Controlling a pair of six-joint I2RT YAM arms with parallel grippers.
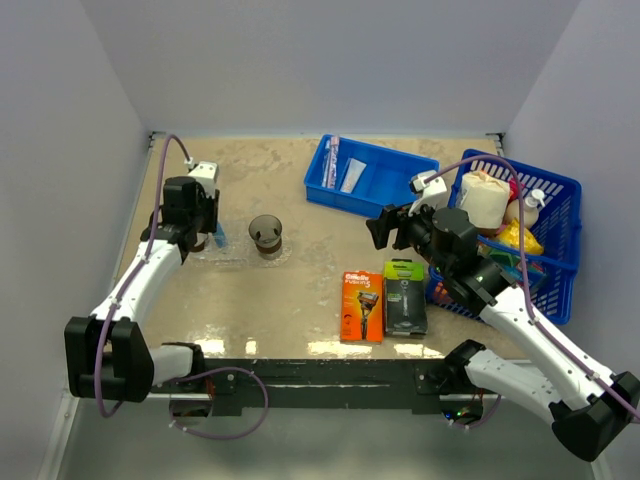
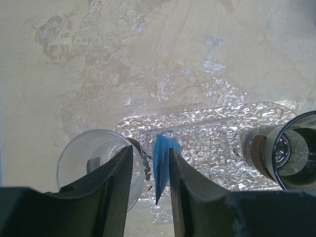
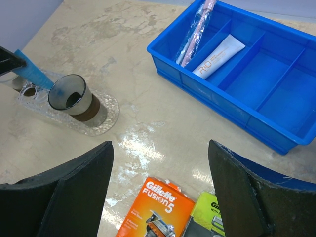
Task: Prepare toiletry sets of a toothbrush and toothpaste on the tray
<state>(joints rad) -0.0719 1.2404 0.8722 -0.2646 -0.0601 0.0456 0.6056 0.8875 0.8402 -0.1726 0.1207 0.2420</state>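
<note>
Top external, clutter first: blue bin at 1 o'clock from table centre. Toothbrush and toothpaste lie in neighbouring compartments at its left end. Blue lattice basket at 3 o'clock, stuffed with mixed packs; the right forearm crosses its near-left corner. Orange razor pack and black-green razor pack lie flat and side by side at 5 o'clock. Tray at 9 o'clock, clear and dimpled. It carries two cups: brownish cup at its right end, clear cup at its left end. The clear cup is mostly hidden under the left arm's head from above.

Surface: beige mottled tabletop, glossy, with a glare strip along the near edge. Plain pale walls on three sides.

Left gripper sits low over the tray between the cups, jaws part-way apart. Blue strip stands tilted between the fingers, against one and with a visible gap to the other, so not clamped. Can't tell whether it's brush or paste. Its lower end is at the tray's middle, between the cups, contact unclear. Right gripper is spread wide and holds nothing, hanging over bare table between bin and razor packs.
</note>
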